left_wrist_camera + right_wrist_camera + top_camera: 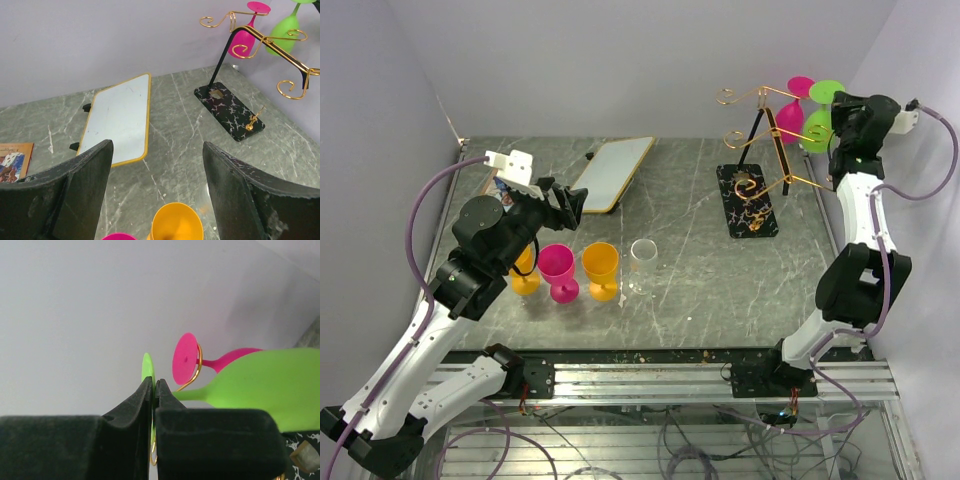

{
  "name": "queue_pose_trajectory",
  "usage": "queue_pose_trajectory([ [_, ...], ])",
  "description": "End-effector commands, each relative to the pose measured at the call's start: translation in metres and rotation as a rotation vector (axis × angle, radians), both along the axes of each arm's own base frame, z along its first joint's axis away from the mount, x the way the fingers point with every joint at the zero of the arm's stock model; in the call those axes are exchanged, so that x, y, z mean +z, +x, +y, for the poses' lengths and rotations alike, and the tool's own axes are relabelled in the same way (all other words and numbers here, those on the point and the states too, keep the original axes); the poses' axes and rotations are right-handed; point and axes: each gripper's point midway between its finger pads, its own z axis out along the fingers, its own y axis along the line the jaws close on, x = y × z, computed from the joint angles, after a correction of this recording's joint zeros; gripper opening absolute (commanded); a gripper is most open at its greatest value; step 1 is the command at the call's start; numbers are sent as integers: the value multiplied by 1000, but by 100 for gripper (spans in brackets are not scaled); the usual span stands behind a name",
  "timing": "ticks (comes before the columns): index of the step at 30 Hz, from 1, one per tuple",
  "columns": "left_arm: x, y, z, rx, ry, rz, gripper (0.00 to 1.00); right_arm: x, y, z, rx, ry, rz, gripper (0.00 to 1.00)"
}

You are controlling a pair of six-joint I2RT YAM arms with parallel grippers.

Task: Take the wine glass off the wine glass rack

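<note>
The wine glass rack (760,150) stands at the back right on its black veined base (748,200). A green wine glass (818,125) and a pink wine glass (790,120) hang upside down from its far arms. My right gripper (840,110) is up at the rack. In the right wrist view it (154,382) is shut on the green glass's thin foot disc (146,367), with the green bowl (270,385) to the right and the pink foot (185,359) behind. My left gripper (157,147) is open and empty above an orange glass (177,222).
Two orange glasses (601,268), a pink glass (558,270) and a clear glass (643,262) stand in a row at the front left. A white yellow-edged board (613,172) lies at the back. A booklet (12,160) lies far left. The wall is close behind the rack.
</note>
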Motion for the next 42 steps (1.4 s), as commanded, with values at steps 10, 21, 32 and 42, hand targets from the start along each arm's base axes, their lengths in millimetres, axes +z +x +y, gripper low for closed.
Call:
queue_pose_trajectory([
  [10,5,1,-7,-21,-26,-15,82,74,-45,3,-30,-178,-170,0],
  [21,1,3,-10,-29,-19,-6,82,150,-95,61,177,-462,-377,0],
  [32,-14,15,-19,-44,-7,40,82,158,-170,190,664,-570,-581,0],
  [42,-21,21,-43,-123,-112,117,94,140,-239,285,1056,-284,-696,0],
])
